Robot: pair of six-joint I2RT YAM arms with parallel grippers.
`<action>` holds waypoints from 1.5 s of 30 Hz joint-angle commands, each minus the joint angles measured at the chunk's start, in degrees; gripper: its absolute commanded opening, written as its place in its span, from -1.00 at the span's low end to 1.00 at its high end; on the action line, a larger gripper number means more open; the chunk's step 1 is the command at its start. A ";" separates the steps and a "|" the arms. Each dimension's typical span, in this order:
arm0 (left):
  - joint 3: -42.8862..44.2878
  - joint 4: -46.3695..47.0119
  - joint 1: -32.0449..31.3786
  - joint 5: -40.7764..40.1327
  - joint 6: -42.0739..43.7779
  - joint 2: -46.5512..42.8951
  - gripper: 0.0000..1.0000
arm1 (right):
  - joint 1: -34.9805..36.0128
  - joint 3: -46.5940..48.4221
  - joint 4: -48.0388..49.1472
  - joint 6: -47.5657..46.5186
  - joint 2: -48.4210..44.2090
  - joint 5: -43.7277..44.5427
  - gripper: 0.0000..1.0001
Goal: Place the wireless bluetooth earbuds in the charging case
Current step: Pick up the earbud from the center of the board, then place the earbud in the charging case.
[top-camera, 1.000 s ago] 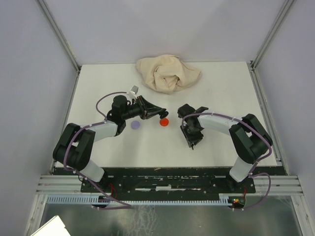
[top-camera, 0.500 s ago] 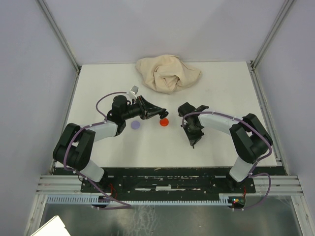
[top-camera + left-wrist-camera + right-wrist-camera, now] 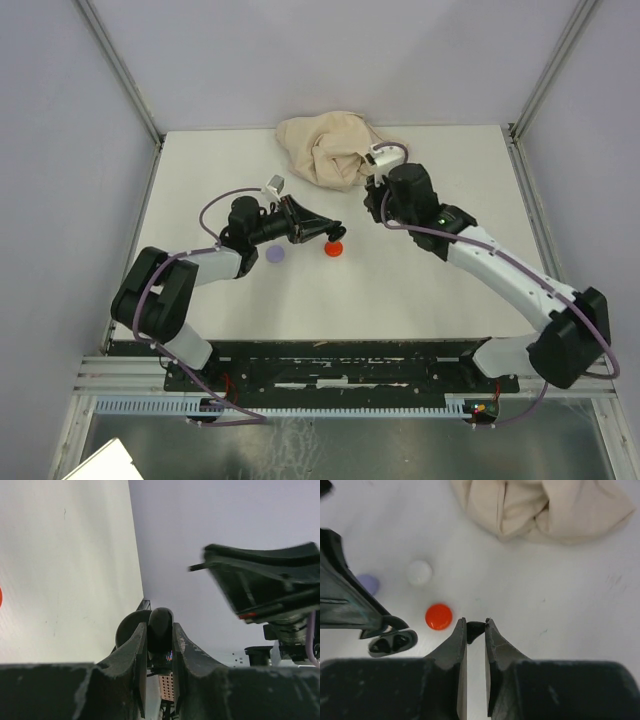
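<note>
While right gripper (image 3: 475,623) pinches a black earbud (image 3: 473,628) at its fingertips, jaws nearly together, left gripper (image 3: 160,630) clamps the black charging case (image 3: 160,616), two sockets showing, at 8 o'clock. Red disc (image 3: 439,616) near, 9 o'clock. White disc (image 3: 419,572) at 10, lavender disc (image 3: 368,584) beyond. Beige cloth (image 3: 545,510) at 12.

White counter (image 3: 440,290) bears a crumpled beige cloth (image 3: 335,148) at its far edge; red disc (image 3: 333,250), lavender disc (image 3: 276,254) and white disc (image 3: 419,572) lie mid-surface.
</note>
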 commanded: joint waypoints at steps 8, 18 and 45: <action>0.53 11.54 -0.97 0.13 -9.97 4.92 -0.94 | 1.21 -14.24 34.67 -7.35 -11.52 -2.84 -0.98; 2.30 9.41 -1.83 -7.19 -15.19 7.30 -0.94 | 4.81 -18.01 37.41 -11.12 -11.19 -1.22 -0.98; 3.07 9.70 -2.85 -7.69 -14.73 5.12 -0.94 | 7.31 -18.74 37.71 -12.40 -5.31 -0.27 -0.98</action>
